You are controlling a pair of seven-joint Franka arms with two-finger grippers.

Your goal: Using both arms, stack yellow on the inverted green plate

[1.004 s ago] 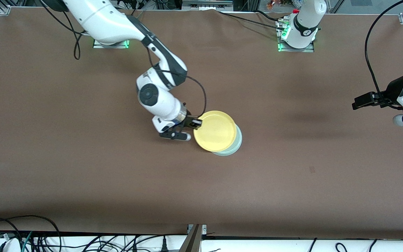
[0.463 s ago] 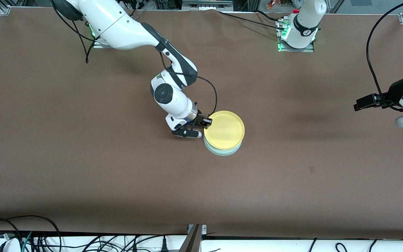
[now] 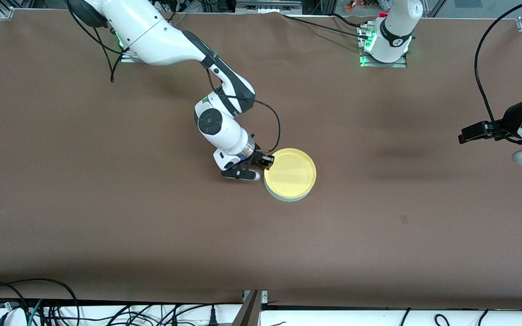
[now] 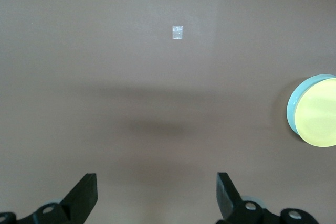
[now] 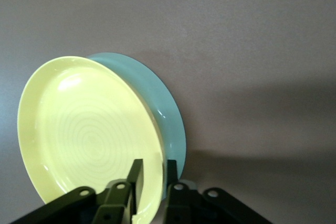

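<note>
The yellow plate lies upright on the inverted green plate at mid-table, covering it except for a thin rim. My right gripper is at the yellow plate's rim on the side toward the right arm's end; in the right wrist view its fingers straddle the rim of the yellow plate, starting to open, with the green plate beneath. My left gripper waits open and empty over the left arm's end of the table. Both plates show far off in the left wrist view.
A small tape mark is on the brown table cover, nearer the front camera than the plates; it also shows in the left wrist view. Cables lie along the table's front edge.
My right gripper carried the yellow plate sideways over the green plate and lowered it; it now sits centred on the green plate. The left arm has barely moved.
</note>
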